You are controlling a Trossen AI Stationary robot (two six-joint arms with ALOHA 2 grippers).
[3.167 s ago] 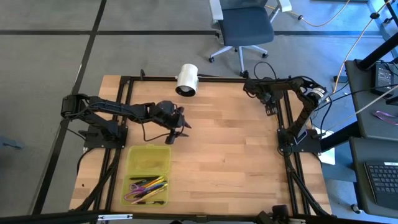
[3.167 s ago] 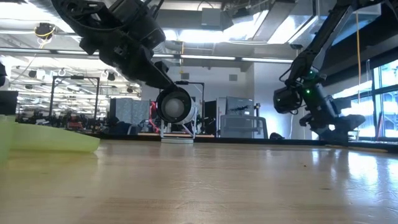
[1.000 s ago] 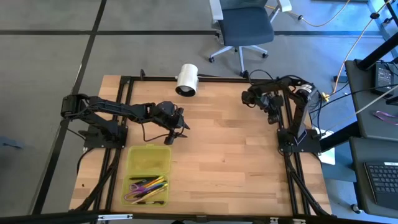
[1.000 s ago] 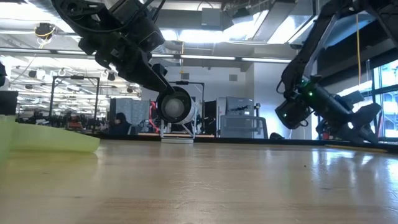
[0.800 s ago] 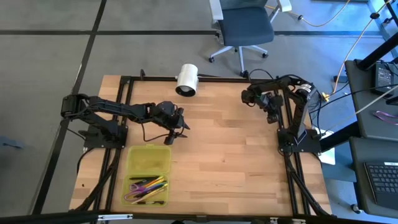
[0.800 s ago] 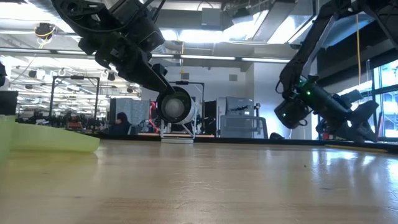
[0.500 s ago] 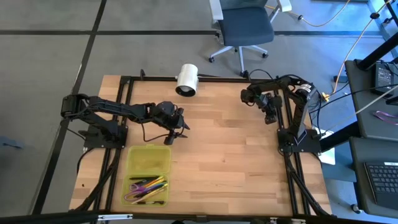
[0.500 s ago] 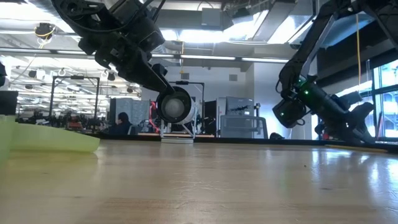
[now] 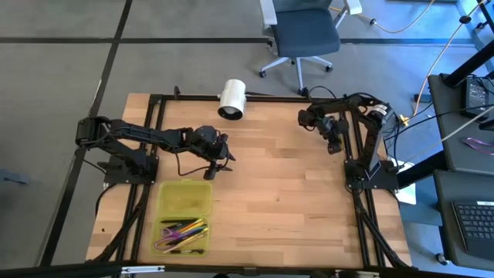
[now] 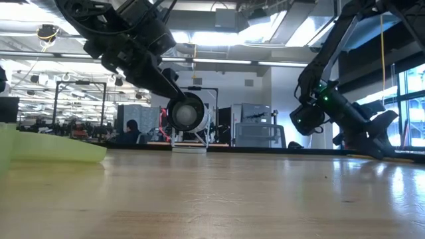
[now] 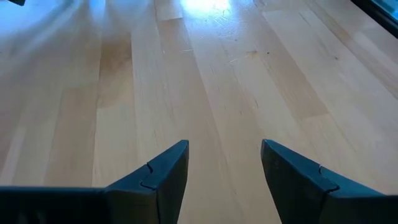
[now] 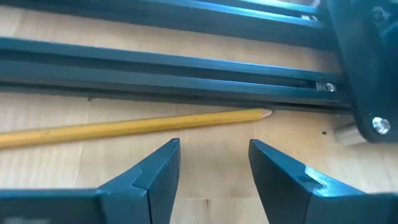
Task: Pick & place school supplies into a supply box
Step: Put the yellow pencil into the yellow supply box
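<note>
We see the supply box (image 9: 184, 217) lying open at the near left edge of the surface (image 9: 285, 193), its long axis running near to far, pens and scissors (image 9: 179, 229) bunched in its near half. The middle stays bare wood. Our left pincer (image 9: 219, 164) hovers spread and empty just beyond the box. Our right pincer (image 12: 211, 171), spread, sits by the far right frame rail (image 12: 155, 68), where a yellow pencil (image 12: 134, 127) lies along the rail.
</note>
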